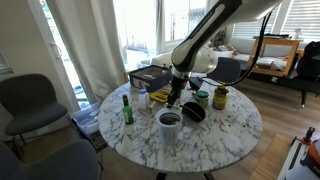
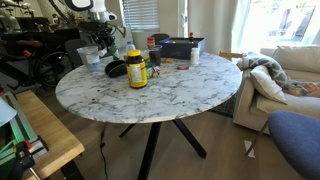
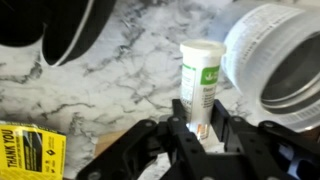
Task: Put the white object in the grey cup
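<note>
White object (image 3: 203,85) risk: slipping or toppling onto the marble table (image 3: 130,80) if the hold is loose, or knocking the grey cup (image 3: 275,60) rim on the way over | position: between the gripper (image 3: 198,126) fingers, cup just beside | jaws: flank it closely, clamped

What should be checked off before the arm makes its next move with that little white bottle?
1. White object between the jaws, held on both sides: ok.
2. White object upright in the grip: not ok; it is tipped over.
3. White object lifted off the marble table: ok.
4. Grey cup upright, mouth facing up: ok.
5. White object above the cup's mouth: not ok; the cup sits off to the side in the wrist view.
6. Dark bowl clear of the way to the cup: cannot tell.
</note>
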